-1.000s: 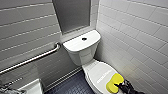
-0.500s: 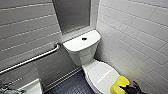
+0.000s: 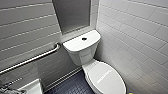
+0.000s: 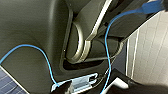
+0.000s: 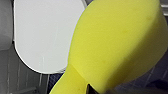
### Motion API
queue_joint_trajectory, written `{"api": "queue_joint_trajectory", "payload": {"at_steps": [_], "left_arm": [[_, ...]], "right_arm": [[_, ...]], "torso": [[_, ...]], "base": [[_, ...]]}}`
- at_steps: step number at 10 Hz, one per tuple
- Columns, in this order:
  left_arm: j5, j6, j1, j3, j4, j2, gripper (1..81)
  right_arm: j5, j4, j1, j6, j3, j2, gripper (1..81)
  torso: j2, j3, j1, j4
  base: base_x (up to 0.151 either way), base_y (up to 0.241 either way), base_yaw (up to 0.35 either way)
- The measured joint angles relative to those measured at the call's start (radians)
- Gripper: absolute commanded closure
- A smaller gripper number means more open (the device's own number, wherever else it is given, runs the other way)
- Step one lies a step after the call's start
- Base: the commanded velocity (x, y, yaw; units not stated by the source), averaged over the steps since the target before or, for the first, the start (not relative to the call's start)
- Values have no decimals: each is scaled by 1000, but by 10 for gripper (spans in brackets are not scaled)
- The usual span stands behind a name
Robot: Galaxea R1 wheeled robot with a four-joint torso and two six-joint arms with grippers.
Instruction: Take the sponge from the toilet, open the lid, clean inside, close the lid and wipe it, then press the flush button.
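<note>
Two views catch the sponge [image 5: 117, 42]. The right wrist view has it large and yellow just before the camera, pinched at its narrow middle by the right gripper [image 5: 93, 89], which is closed on it. The head view gives a mere yellow sliver at the bottom edge, near the front of the lid [image 3: 106, 77]. The lid is down, with a pale streak of reflected light across its top. Its rounded white end also shows beyond the sponge in the right wrist view, over dark floor [image 3: 72, 86]. The head view alone shows the whole toilet [image 3: 82, 56], set in a corner of white tiled walls. It also shows the dark flush button [image 3: 84, 38] in the middle of the tank top, a metal grab bar [image 3: 30, 60] on the left wall and a corner of a white basin [image 3: 31, 87]. The left wrist view shows the robot's own dark body, a blue cable [image 4: 107, 50] looping across it and a strip of tiled wall [image 4: 150, 55]. Whether the left gripper is open or closed cannot be told.
</note>
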Motion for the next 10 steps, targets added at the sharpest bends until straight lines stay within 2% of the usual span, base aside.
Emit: {"api": "queue_joint_trajectory", "payload": {"at_steps": [3,5,8,10], "left_arm": [[14,0,-89,202,0,-147,10],[27,-1,-190,291,0,-216,10],[80,-12,-348,364,-11,-269,10],[141,-24,-474,385,-61,-280,10]], "right_arm": [[24,0,-153,-6,7,-27,811],[50,0,-242,-8,3,-33,811],[122,-16,-376,-14,-35,-14,811],[176,-55,-454,-17,-122,60,811]], "torso": [[0,0,0,0],[0,0,0,0],[0,0,0,0],[0,0,0,0]], "base": [[0,0,0],[0,0,0],[0,0,0],[0,0,0]]}}
